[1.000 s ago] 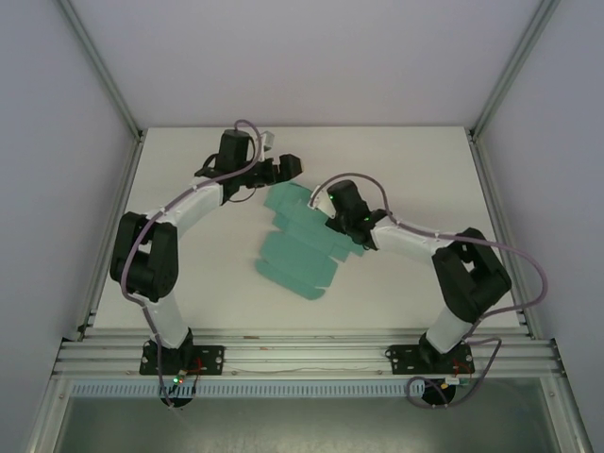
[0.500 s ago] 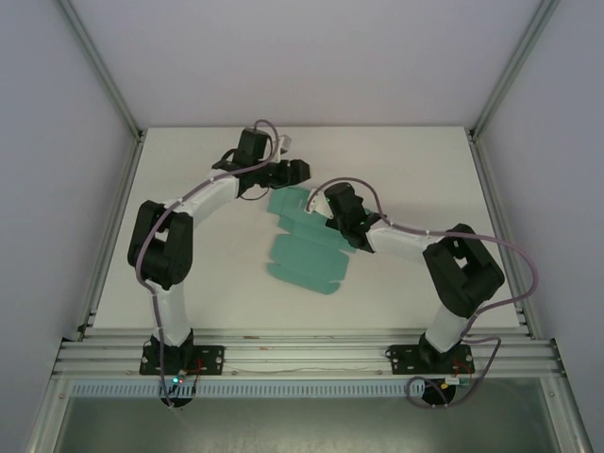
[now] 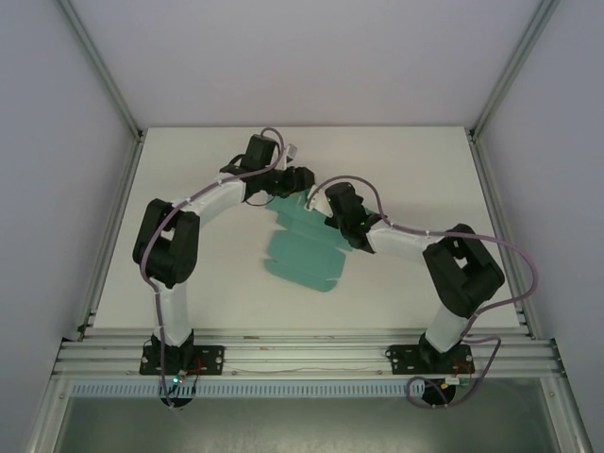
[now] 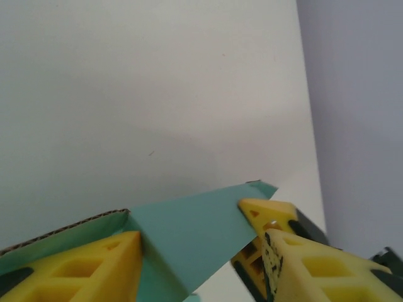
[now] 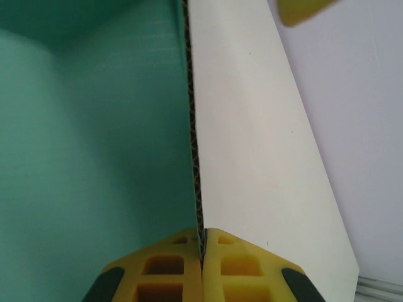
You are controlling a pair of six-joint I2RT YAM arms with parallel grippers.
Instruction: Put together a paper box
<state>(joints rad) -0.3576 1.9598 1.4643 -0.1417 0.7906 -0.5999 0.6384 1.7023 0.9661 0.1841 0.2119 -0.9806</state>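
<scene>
The right gripper [image 5: 203,250] is clamping an edge of the paper box [image 3: 302,255] while the left gripper [image 4: 192,228], fingers apart, is straddling its far flap, risking buckling the thin card if pushing off-crease.

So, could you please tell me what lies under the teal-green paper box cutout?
The white table shows around the teal-green card paper box; anything beneath its panels is covered.
</scene>
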